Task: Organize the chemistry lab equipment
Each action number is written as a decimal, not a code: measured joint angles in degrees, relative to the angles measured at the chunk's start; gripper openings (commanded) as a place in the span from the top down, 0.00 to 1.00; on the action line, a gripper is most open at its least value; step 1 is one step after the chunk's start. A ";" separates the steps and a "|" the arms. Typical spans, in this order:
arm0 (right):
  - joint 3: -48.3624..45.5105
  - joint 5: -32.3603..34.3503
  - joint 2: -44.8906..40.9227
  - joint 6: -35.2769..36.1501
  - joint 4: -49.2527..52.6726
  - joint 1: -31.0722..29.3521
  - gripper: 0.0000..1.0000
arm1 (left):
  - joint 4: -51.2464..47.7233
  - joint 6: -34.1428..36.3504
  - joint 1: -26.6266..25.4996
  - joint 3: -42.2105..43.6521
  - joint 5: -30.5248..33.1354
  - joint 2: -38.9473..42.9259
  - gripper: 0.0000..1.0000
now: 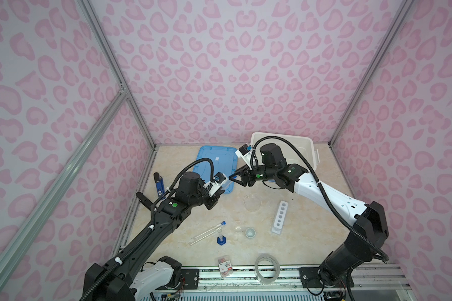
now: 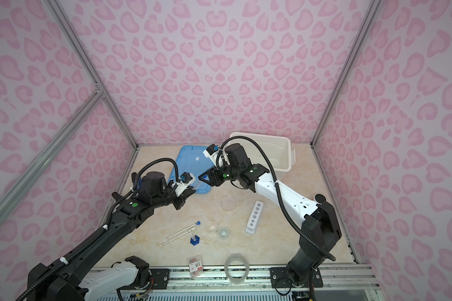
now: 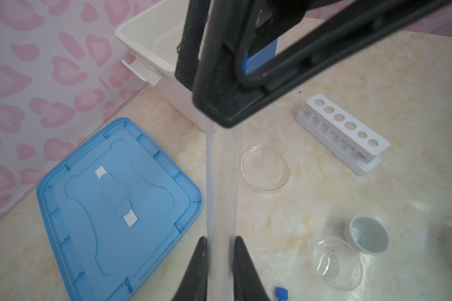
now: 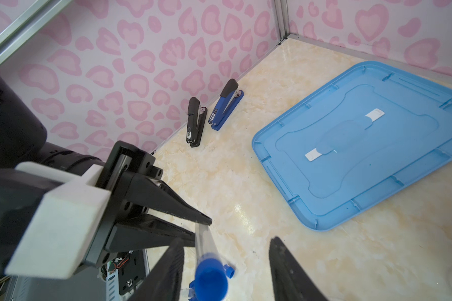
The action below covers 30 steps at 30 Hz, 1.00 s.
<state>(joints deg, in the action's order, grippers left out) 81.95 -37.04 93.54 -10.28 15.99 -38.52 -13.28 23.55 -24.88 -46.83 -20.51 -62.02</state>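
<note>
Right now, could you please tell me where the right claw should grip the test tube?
Just below its blue cap, coming in from the capped end: the test tube juts free there beyond the left claw, between the open jaws of the right claw.

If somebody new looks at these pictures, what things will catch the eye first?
The pink walls with heart-like blotches surround everything. In the middle, the left gripper is shut on a clear test tube with a blue cap, and the right gripper stands open around the capped end. Behind them lie a blue lid and, at the back, a white bin.
</note>
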 measured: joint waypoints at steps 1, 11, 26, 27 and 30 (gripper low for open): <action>0.11 0.00 0.00 0.07 0.15 -0.09 0.52 | 0.04 0.00 -0.04 0.00 0.00 0.00 0.85; 0.22 -0.07 0.22 0.39 0.44 -0.39 0.62 | 0.04 0.02 -0.15 0.13 0.42 0.00 0.85; -0.11 0.37 0.22 0.61 1.25 -0.48 0.70 | 0.04 0.04 -0.20 0.33 1.44 0.02 0.80; -0.13 0.55 0.22 0.59 1.25 -0.48 0.71 | 0.04 0.04 -0.20 0.37 1.53 0.02 0.80; -0.39 0.81 0.22 0.39 1.18 -0.50 0.72 | 0.02 0.07 -0.20 0.52 2.05 0.24 0.79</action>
<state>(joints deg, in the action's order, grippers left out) 81.56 -36.23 93.76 -9.89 17.17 -39.03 -13.26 23.62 -25.08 -46.30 -18.46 -61.78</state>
